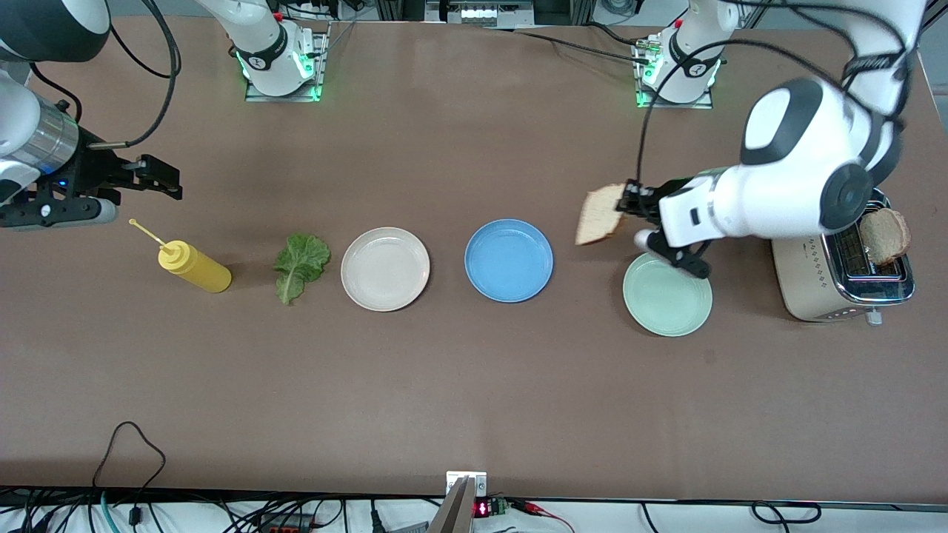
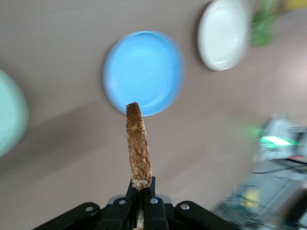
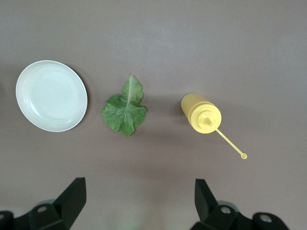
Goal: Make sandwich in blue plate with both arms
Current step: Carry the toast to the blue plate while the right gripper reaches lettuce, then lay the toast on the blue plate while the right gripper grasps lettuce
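Note:
My left gripper (image 1: pixel 631 201) is shut on a bread slice (image 1: pixel 600 215) with a brown crust, held on edge in the air between the blue plate (image 1: pixel 509 260) and the mint-green plate (image 1: pixel 667 295). In the left wrist view the slice (image 2: pixel 138 143) stands up from the shut gripper (image 2: pixel 143 191), with the empty blue plate (image 2: pixel 144 72) below. A second bread slice (image 1: pixel 885 235) sits in the toaster (image 1: pixel 844 270). The green lettuce leaf (image 1: pixel 300 265) lies flat on the table. My right gripper (image 1: pixel 164 179) is open and empty over the table by the mustard bottle (image 1: pixel 194 266); the right arm is moving.
An empty cream-white plate (image 1: pixel 385 268) lies between the lettuce and the blue plate. In the right wrist view the open gripper (image 3: pixel 139 196) looks down on the white plate (image 3: pixel 52 96), the lettuce (image 3: pixel 124 108) and the yellow bottle (image 3: pixel 201 113).

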Robot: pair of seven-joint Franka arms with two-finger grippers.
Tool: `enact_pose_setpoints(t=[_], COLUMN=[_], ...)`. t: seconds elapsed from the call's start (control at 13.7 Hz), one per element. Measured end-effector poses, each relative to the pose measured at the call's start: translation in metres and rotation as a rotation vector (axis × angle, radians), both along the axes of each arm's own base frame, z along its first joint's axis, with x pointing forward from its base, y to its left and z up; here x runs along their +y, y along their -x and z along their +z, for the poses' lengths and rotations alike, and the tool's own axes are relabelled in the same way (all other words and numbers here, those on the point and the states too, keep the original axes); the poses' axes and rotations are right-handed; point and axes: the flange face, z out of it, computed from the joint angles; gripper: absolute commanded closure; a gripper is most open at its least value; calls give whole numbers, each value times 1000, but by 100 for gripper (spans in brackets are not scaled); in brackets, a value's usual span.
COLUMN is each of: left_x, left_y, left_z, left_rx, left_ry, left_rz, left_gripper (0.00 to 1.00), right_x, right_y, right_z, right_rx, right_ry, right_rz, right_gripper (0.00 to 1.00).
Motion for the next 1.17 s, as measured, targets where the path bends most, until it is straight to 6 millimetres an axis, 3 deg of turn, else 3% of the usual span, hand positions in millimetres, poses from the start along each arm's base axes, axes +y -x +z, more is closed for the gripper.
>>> enact_pose_setpoints(t=[0.29, 0.51, 0.73, 0.95, 1.17], left_x=[-6, -14, -39, -58, -58], left_y=[-28, -33, -9, 26, 45], left_z=[-66, -113, -164, -210, -240], left_rx=[66, 44, -11, -46, -59], left_ry=[182, 318, 394, 461, 488], left_rz=[128, 215, 287, 321, 309], left_gripper=[100, 100, 100, 100, 100], right_x=[11, 31, 37, 46, 61], right_y=[-12, -27, -40, -37, -39], right_z=[-34, -81, -154, -225, -273], right_rx=[49, 77, 77, 81, 81], right_ry=[0, 3, 1, 7, 7], right_rz=[17, 32, 21, -26, -29], right_gripper=[0, 0, 0, 0, 0])
